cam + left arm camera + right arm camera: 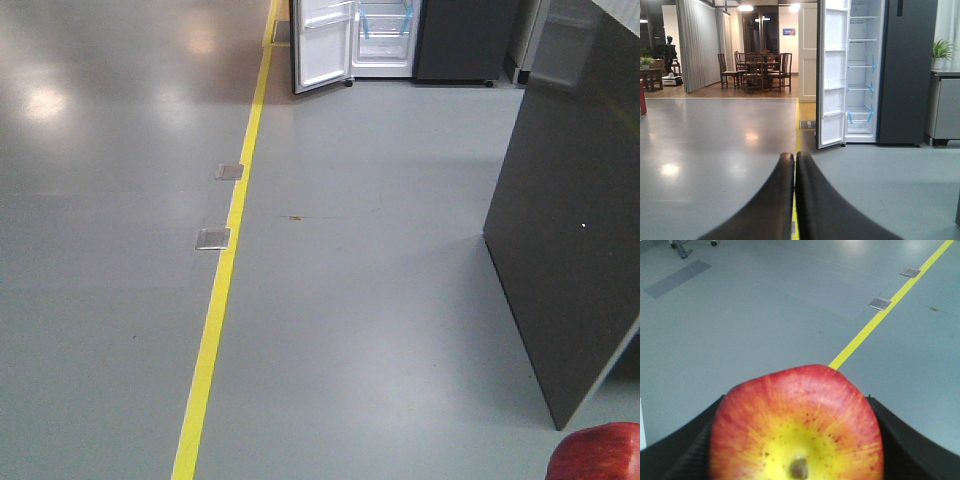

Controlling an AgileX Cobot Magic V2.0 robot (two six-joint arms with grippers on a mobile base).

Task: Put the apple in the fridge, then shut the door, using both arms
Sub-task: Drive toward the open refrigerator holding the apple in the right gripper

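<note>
The red and yellow apple (797,427) fills the bottom of the right wrist view, stem end toward the camera, held between the black fingers (685,452) of my right gripper (797,440), which is shut on it. A red edge of the apple (597,452) shows at the front view's bottom right corner. The fridge (905,70) stands far ahead, dark outside, white inside with blue-marked shelves (860,87). Its door (832,75) hangs open, white inner face toward me; from the front view the door (322,45) is at the top. My left gripper (794,156) is shut and empty, pointing at the fridge.
A yellow floor line (225,265) runs toward the fridge, with two metal floor plates (213,238) beside it. A dark counter island (575,230) stands close on the right. Chairs and a table (755,70) are far back left, and a grey cabinet (944,107) is right of the fridge.
</note>
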